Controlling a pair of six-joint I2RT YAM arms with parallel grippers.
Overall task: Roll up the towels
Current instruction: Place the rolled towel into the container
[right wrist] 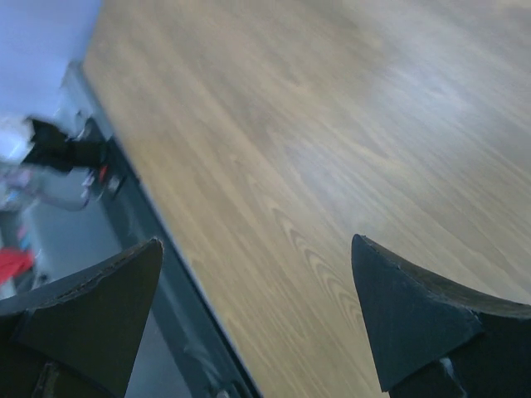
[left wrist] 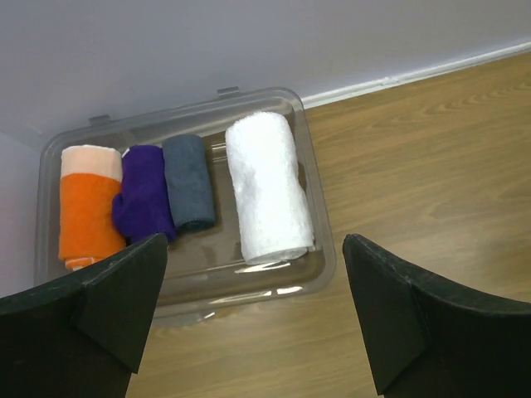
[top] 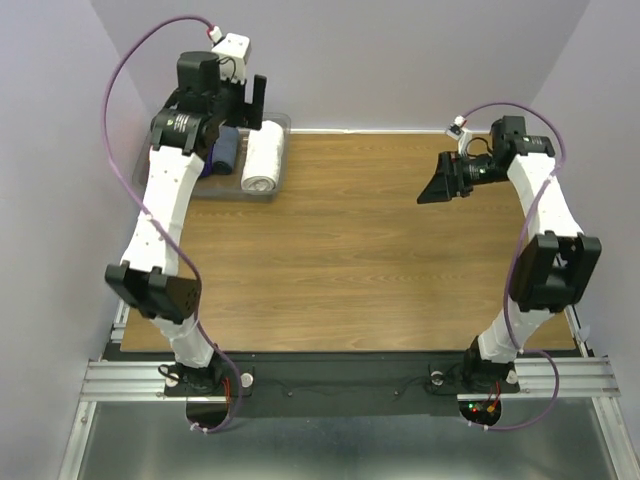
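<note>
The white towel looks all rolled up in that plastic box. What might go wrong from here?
1. The white towel lies loose in the clear bin with nothing gripping it, so the roll might slacken or come undone.
2. The left gripper hangs open well above the bin. If it moves in low, a finger could catch the rim or the towel and drag it.
3. A nudged towel might roll into the grey-blue roll beside it.

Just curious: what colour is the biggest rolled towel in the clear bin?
The towel is plain white, seen best in the left wrist view.
</note>
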